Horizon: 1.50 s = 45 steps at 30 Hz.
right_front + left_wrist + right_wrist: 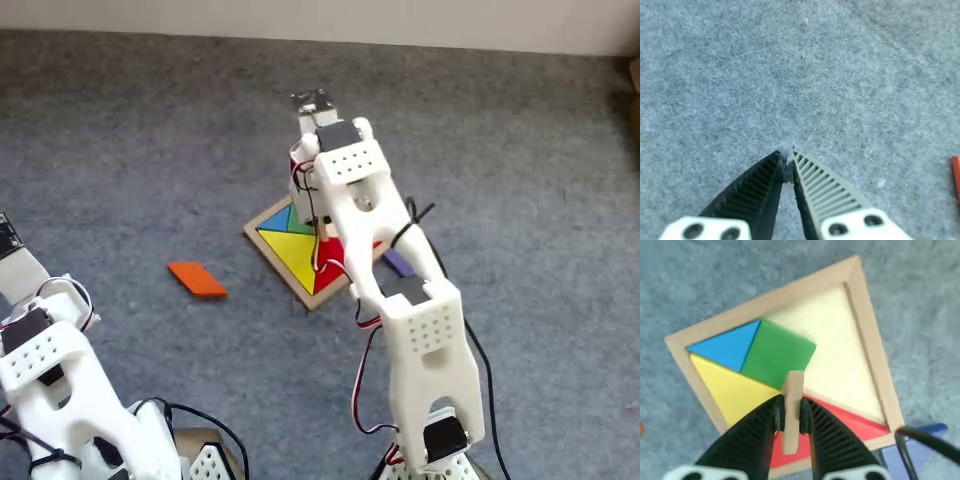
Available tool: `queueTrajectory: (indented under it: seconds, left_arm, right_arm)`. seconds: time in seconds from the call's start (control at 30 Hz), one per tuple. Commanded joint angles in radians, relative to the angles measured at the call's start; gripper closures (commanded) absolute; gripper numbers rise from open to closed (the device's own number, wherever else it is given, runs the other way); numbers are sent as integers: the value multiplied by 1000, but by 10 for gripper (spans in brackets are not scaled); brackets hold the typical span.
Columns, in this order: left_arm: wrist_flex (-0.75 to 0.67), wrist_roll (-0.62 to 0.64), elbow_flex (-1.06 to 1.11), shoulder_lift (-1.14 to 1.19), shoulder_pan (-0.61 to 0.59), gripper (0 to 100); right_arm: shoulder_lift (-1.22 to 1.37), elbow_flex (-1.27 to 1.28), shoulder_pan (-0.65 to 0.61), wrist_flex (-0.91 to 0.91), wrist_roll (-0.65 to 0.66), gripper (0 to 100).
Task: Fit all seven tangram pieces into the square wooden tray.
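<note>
Right gripper (791,404) clamped on tan piece (792,382), held on edge above square wooden tray (867,325), at green square's (777,355) corner. Bare tray half lies just past it. Left gripper (788,159) pinched closed, empty.

Bright even light; shadows faint (soft-edged).

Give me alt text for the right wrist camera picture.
The gripper is shut on a tan piece, held on edge over the tray. The tray holds a blue triangle, green square, yellow triangle and red triangle, with bare floor left. A purple piece lies outside.
</note>
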Motion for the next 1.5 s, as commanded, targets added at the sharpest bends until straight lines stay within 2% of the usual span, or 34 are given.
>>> queueTrajectory:
  seconds: [0.0,0.1,0.37,0.43,0.57,0.83,1.0,1.3,1.47]
  left_arm:
    - [-15,6,-54,-22,15,976]
    - [-15,6,-54,-22,15,976]
    - [-15,6,-54,-22,15,976]
    - [-15,6,-54,-22,15,976]
    - [-15,6,-54,-22,15,976]
    - [-15,6,-54,-22,15,976]
    - [-15,6,-54,-22,15,976]
    - [-15,6,-54,-22,15,976]
    - [-15,6,-54,-22,15,976]
  right_arm:
    - [-77,-5,19,-33,11,906]
    - [-77,-5,19,-31,11,820]
    - [-87,-12,73,-30,80,817]
    - [-87,-15,94,-30,84,849]
    - [-79,-15,108,-48,86,997]
    - [21,-15,122,-128,80,994]
    - [107,-15,119,-105,80,994]
    - [111,-15,-47,47,78,994]
    - [101,-54,-61,74,78,994]
